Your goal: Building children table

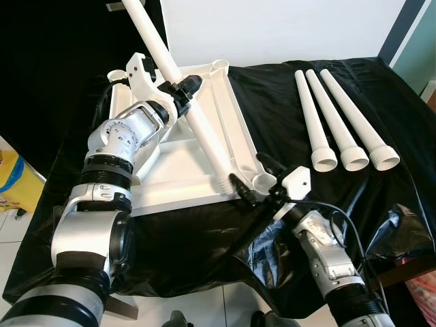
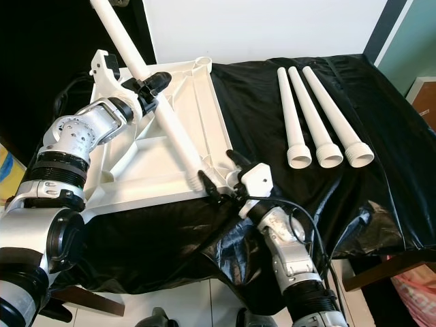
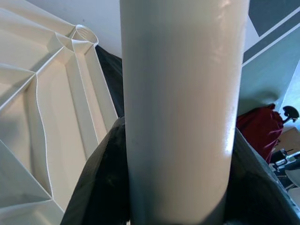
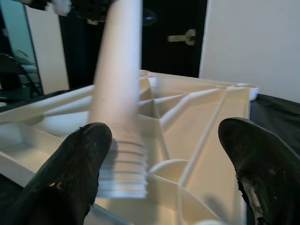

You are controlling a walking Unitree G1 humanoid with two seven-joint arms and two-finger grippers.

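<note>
The white table top [image 1: 228,109] lies upside down on the black cloth, ribs facing up. My left gripper [image 1: 181,89] is shut on a white table leg [image 1: 204,136] around its middle. The leg slants down to the right, and its threaded end [image 4: 123,174] hovers just beside the near right corner socket [image 1: 262,180]. In the left wrist view the leg [image 3: 180,108] sits tight between both fingers [image 3: 101,187]. My right gripper [image 1: 255,176] is open at that same corner, one finger [image 4: 70,173] beside the threaded end, with nothing gripped.
Three more white legs [image 1: 344,126] lie side by side on the cloth at the right, wide ends toward me. The black cloth [image 1: 204,238] hangs over the table's near edge. A yellow object [image 1: 13,174] sits on the floor at left.
</note>
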